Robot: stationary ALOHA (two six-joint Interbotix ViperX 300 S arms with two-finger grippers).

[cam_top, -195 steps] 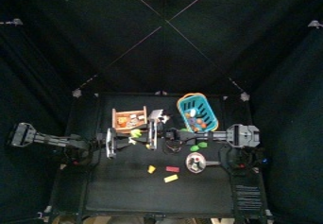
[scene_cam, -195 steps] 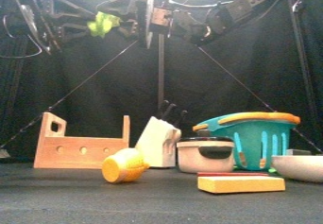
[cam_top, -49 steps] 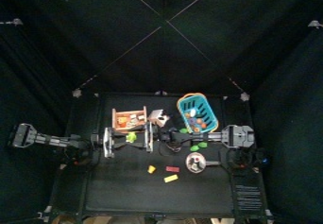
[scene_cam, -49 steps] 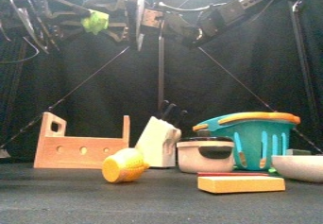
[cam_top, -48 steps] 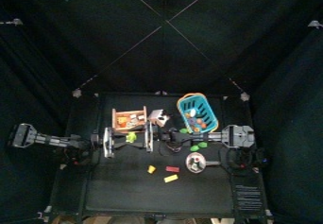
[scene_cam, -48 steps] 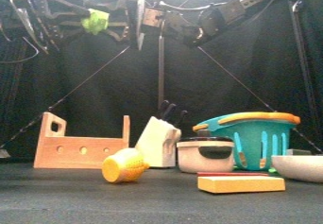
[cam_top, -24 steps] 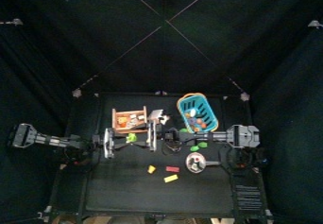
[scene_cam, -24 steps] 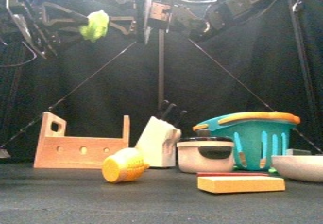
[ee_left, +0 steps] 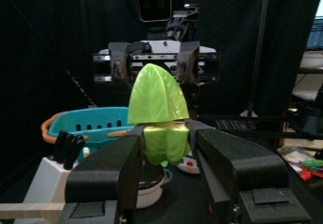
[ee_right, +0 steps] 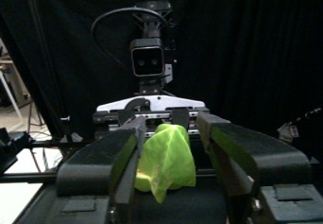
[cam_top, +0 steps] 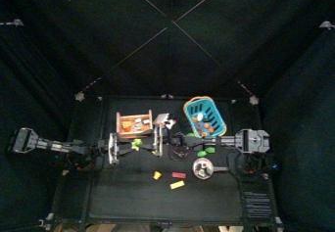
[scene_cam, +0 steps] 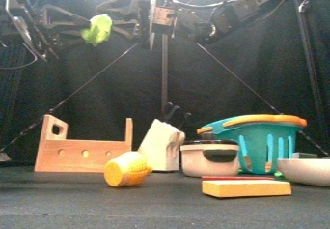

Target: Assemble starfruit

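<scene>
Since the earlier frame, the right gripper (ee_right: 161, 162) has barely moved, jaws wide. Beyond them, the left gripper (ee_left: 161, 157) clamps the pale yellow-green plastic starfruit (scene_cam: 98, 27) high above the table; close squarely onto its free end.

One starfruit piece (scene_cam: 98, 28), one teal basket (scene_cam: 256, 139), two grippers

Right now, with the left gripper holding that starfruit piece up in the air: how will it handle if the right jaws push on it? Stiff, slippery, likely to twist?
The starfruit piece looks stiff: it stands upright in the left gripper, holding its shape. Its glossy, ridged skin suggests it could slip. Since most of it rises above the jaws and tapers, a push near the tip may pivot it. The right gripper frames it, jaws apart.
</scene>
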